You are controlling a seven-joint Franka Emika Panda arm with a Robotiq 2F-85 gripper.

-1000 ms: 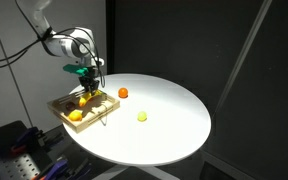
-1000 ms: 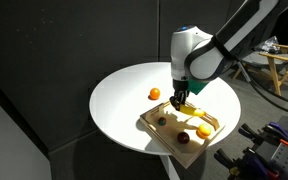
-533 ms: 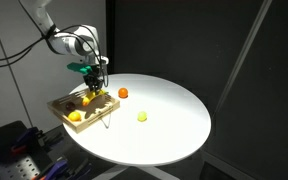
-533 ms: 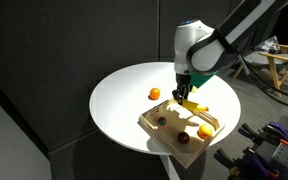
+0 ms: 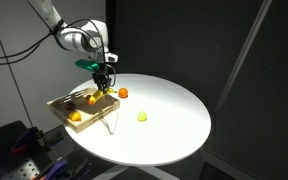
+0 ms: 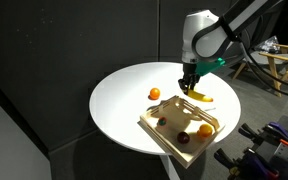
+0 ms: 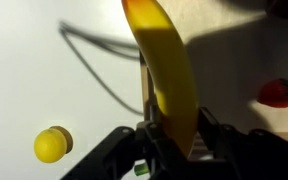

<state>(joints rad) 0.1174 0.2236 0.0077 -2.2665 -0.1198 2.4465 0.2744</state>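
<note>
- My fingers (image 7: 149, 138) are clamped on the banana (image 7: 169, 70). In the wrist view it sits squarely between them, gripped near its middle.
- Key relation: the banana's long axis runs straight out from the fingers, up the wrist frame, with a slight curve. Its free length lies on both sides of the grip.
- In an exterior view the banana (image 6: 198, 97) hangs just under the fingers (image 6: 189, 82), close to level.
- It is well above the far rim of the wooden tray (image 6: 169, 133), about where the tray meets the table (image 6: 119, 105). It touches neither one.
- In an exterior view the fingers (image 5: 103, 80) point down beside the tray's (image 5: 64, 107) corner. The banana shows clearly there.
- Inside the tray: a dark red fruit (image 6: 162, 122), a red one (image 6: 182, 137) and an orange one (image 6: 205, 129), all apart from the banana.
- The red fruit (image 7: 277, 93) shows off to the side in the wrist view.
- An orange ball (image 6: 155, 94) sits on the table just beside the tray, near the fingers but not touching.
- A yellow ball (image 5: 141, 116) sits farther out on the white table, well apart. It also shows in the wrist view (image 7: 52, 144).
</note>
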